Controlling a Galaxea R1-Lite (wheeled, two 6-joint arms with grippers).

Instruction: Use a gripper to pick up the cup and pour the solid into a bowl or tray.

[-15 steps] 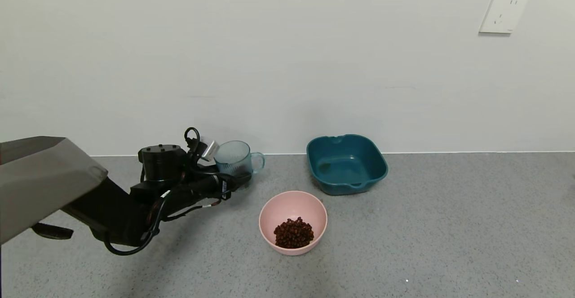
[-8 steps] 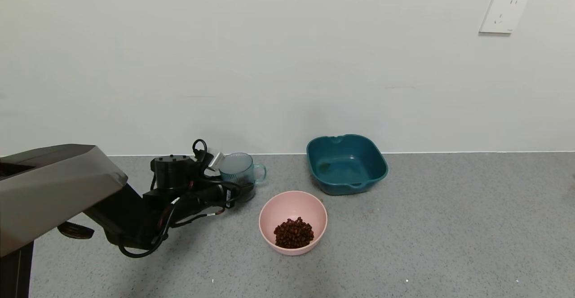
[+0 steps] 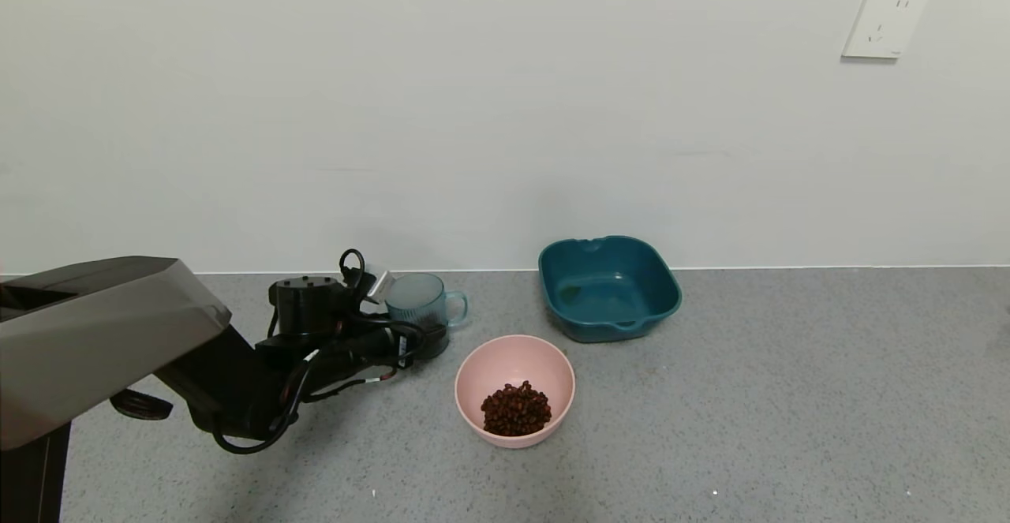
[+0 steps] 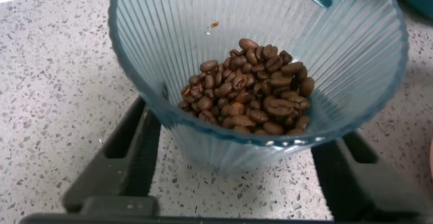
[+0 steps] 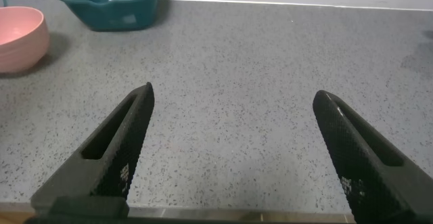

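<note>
The translucent blue-green ribbed cup (image 3: 418, 302) stands upright on the grey counter near the back wall, handle to the right. My left gripper (image 3: 426, 335) is opening around its lower part, one black finger (image 4: 125, 153) on each side. Dark reddish-brown beans (image 4: 250, 88) lie in the cup's bottom (image 4: 257, 55). The pale pink bowl (image 3: 505, 349) sits just right of and in front of the cup and holds a heap of the same beans (image 3: 517, 409). My right gripper (image 5: 233, 92) is open and empty over bare counter, out of the head view.
A dark teal square basin (image 3: 607, 286) stands behind and right of the pink bowl, near the wall; the right wrist view shows it (image 5: 108, 4) beside the bowl (image 5: 20, 38). A wall socket (image 3: 884, 22) is at the upper right.
My left arm has lowered the cup from above the counter down to the counter. The bowl, its beans and the basin have not moved.
</note>
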